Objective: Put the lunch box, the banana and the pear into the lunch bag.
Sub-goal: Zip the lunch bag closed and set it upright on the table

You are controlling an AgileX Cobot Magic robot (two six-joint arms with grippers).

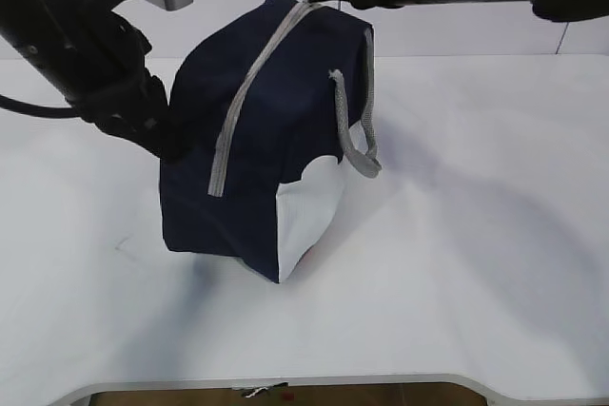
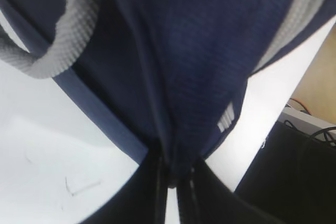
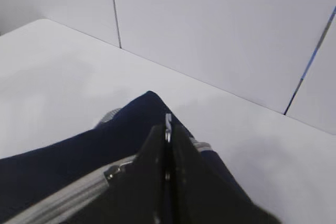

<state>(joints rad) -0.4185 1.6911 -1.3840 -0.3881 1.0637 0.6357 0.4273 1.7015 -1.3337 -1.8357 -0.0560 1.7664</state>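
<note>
Lunch bag (image 1: pixel 266 159): stood on the white worktop (image 1: pixel 457 263), zipper (image 1: pixel 243 102) closed along its top.
Left end effector (image 2: pixel 173 179): pinched a fold of the bag's navy fabric on its left side.
Right end effector (image 3: pixel 168 129): nipped narrow on the zipper pull (image 3: pixel 168 121) at the bag's far top corner.
Handle (image 1: pixel 360 154): grey webbing, drooped down the right side.

Navy lunch bag on a white bench, black grippers either side.

The lunch bag (image 1: pixel 266 140) is dark navy fabric with a pale grey zipper (image 1: pixel 243 106) running as a stripe over its top and front, grey ribbed webbing handles (image 1: pixel 360 145), and a white lower panel (image 1: pixel 309 211) at one corner; the left wrist view shows a small white striped mark (image 2: pixel 226 117) on the navy cloth. The bench (image 1: pixel 476 263) is plain white, the wall (image 3: pixel 220 30) behind off-white with thin dark seams. Both the left gripper (image 2: pixel 173 182) and the right gripper (image 3: pixel 168 129) are black.
</note>
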